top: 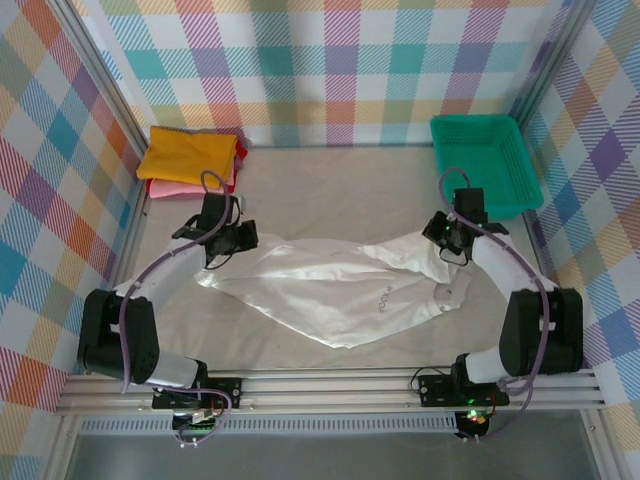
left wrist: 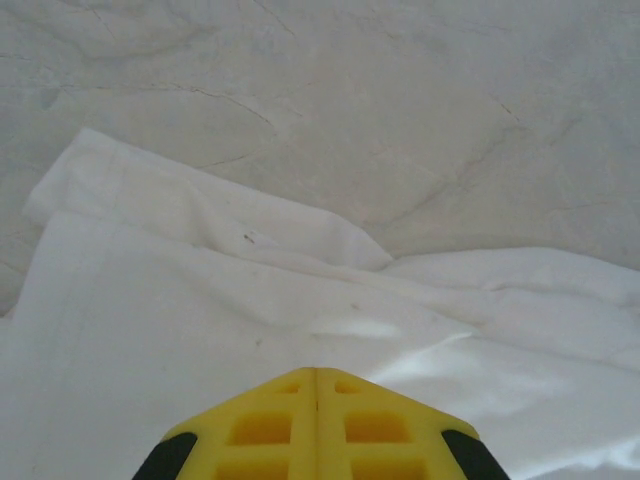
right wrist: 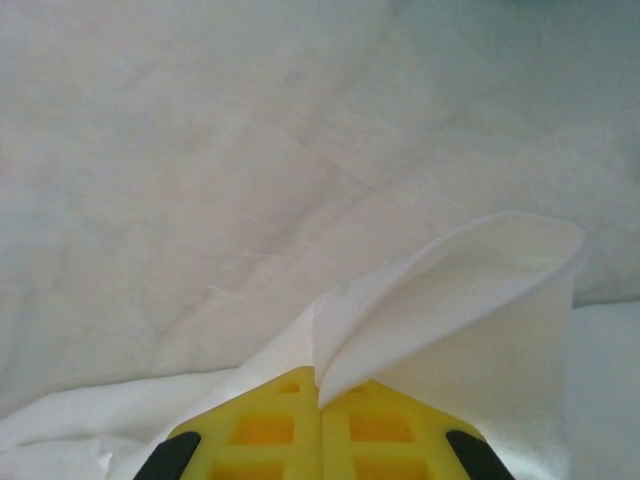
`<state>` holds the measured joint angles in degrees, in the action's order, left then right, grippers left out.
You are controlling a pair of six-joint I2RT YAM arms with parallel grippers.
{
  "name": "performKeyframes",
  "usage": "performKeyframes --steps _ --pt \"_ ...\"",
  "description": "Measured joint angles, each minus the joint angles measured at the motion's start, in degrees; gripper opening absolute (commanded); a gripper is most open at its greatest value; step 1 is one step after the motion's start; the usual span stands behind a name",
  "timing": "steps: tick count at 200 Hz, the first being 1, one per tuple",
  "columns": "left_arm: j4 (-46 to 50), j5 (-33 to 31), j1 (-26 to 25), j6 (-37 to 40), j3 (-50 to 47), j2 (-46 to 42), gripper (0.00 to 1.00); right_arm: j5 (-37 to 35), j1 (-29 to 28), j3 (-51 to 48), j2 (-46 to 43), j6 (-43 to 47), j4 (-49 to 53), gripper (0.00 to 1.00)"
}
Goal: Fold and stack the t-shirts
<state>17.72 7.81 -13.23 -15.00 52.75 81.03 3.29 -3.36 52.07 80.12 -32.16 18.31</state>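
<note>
White short-sleeved cloth t-shirt [top: 340, 295] lies crumpled mid-frame on the worktop [top: 330, 190], its long axis running left to right between my arms, with my left fingers [left wrist: 265, 430] shut above its left end and my right fingers [right wrist: 265, 432] pinching its right.

Overhead looks down; wrists close, probably sharing shirt [top: 340, 285].
</note>
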Motion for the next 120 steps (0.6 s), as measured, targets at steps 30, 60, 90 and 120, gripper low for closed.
performKeyframes --steps 30,60,90,120 --pt "0.9 0.1 -2.2 -0.7 -3.4 -2.1 0.0 1.0 0.0 0.9 -4.7 1.1 1.4 0.0" --pt "1.7 0.0 -5.4 -0.8 -7.3 -4.8 0.0 1.2 -0.1 1.7 -11.0 2.6 2.8 0.0" --pt "1.7 -1.3 -5.7 -0.2 -6.2 -4.6 0.39 -1.5 -0.1 2.2 -21.2 3.6 4.9 0.0" --pt "0.0 -1.7 -5.7 2.5 -0.9 -1.5 0.81 -1.4 -0.1 7.0 -24.8 5.9 7.1 0.0"
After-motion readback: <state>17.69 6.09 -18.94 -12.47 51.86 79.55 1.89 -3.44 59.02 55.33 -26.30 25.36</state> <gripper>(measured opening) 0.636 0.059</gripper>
